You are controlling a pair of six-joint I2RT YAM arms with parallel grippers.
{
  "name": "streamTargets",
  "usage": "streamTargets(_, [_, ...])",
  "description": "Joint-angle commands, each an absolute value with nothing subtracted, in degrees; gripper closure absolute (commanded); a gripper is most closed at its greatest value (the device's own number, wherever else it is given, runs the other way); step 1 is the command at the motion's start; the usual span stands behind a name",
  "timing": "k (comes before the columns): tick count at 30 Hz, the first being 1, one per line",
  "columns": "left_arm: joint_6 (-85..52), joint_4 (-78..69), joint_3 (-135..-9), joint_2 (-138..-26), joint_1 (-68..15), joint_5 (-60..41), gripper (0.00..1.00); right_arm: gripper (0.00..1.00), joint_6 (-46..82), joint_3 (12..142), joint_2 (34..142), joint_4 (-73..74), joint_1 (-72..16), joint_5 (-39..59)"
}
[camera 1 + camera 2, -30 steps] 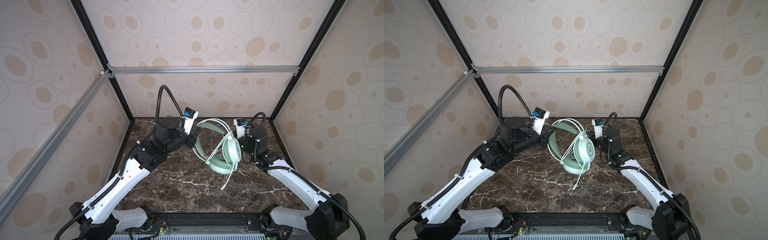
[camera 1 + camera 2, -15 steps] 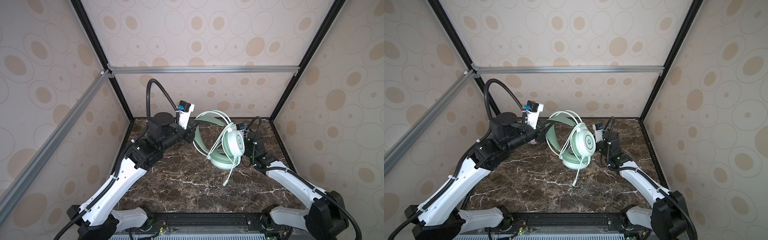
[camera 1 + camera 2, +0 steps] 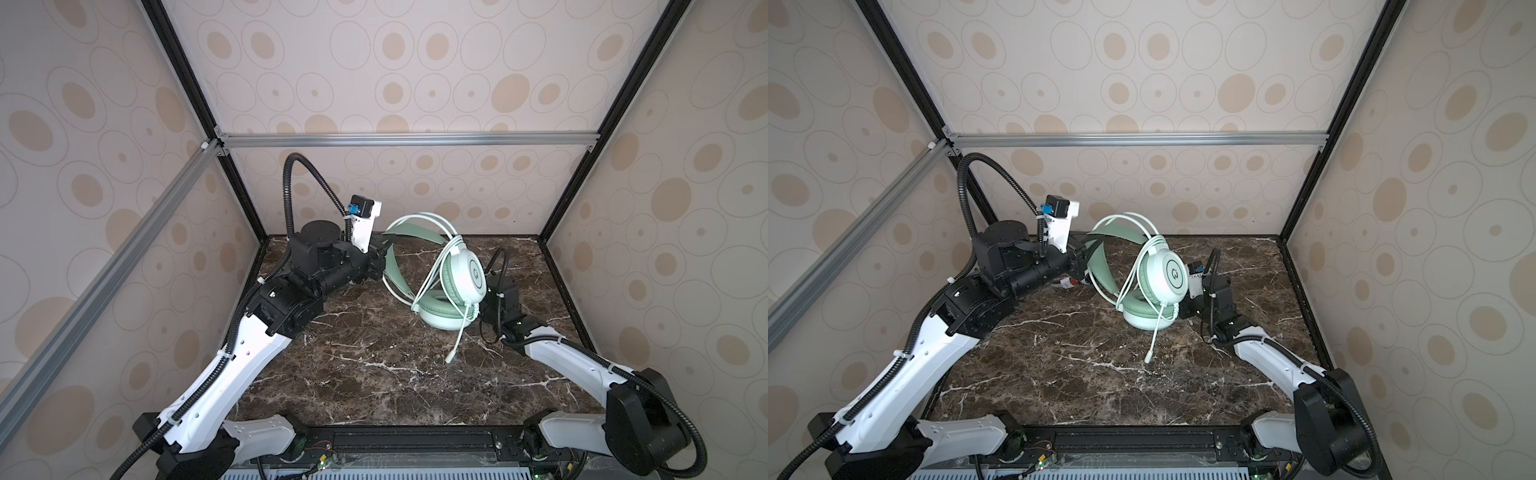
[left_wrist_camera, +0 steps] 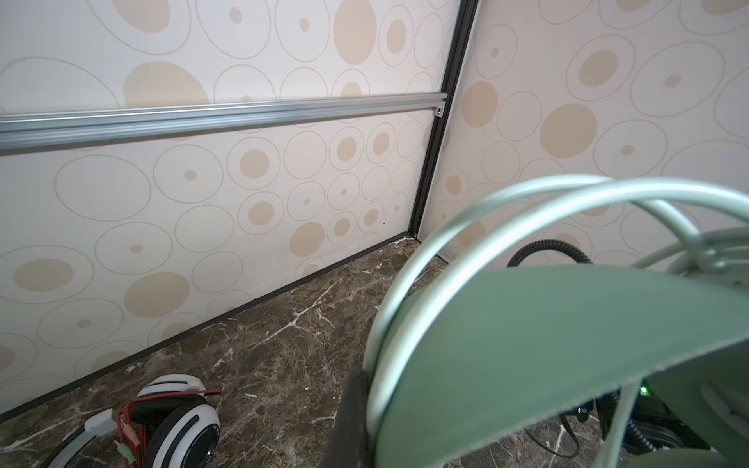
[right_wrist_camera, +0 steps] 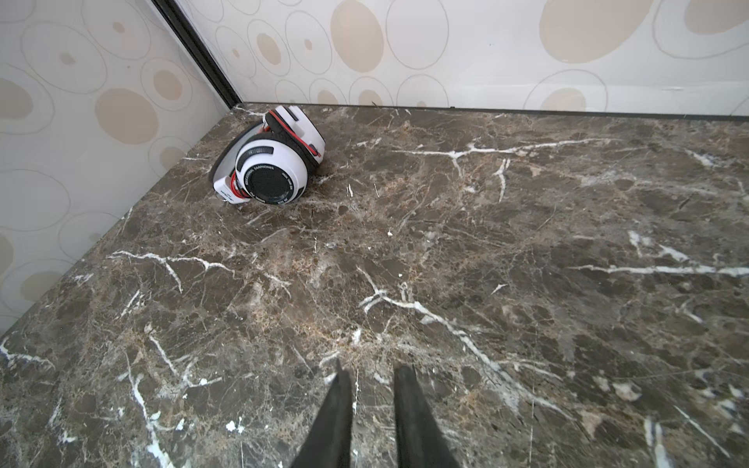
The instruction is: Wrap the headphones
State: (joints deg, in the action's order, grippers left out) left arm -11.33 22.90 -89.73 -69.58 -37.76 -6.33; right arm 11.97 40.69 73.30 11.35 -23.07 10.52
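On the far side of the table (image 3: 365, 365), the left gripper (image 3: 384, 258) is clamped on the band of the mint-green headset (image 3: 459, 286) and has tipped it up higher than a second ago. Its cable (image 3: 460, 332) is already wrapped around it. The right gripper (image 5: 371, 370) sits behind the cup, fingers slightly apart, empty. The white headset (image 5: 271, 162) lies in the far left corner, behind the left arm.

Soft, even, bright light throughout; shadows are faint and nothing glares. Right at the left gripper (image 3: 386, 258) the mint-green headset (image 4: 567, 344) is blurred. Ahead of the right gripper (image 5: 371, 368) the marble tabletop (image 5: 486, 243) is sharp, with a slight sheen.
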Motion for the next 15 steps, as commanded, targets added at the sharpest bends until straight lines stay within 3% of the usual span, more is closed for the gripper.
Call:
streamTargets(1, [-15.2, 17.9, -95.6, -69.1, -36.9, -5.4, 1.0, 0.79, 12.8, 39.0, 73.5, 12.2, -22.5, 10.7])
streamTargets(7, [-14.9, 18.7, -97.8, -70.4, -36.1, -2.3, 1.0, 0.74, 13.2, 36.2, 72.2, 11.1, -22.0, 10.2])
streamTargets(15, [-15.5, 19.6, -98.2, -71.6, -34.8, -1.5, 1.0, 0.42, 10.2, 36.3, 67.6, 3.6, -21.8, 11.4])
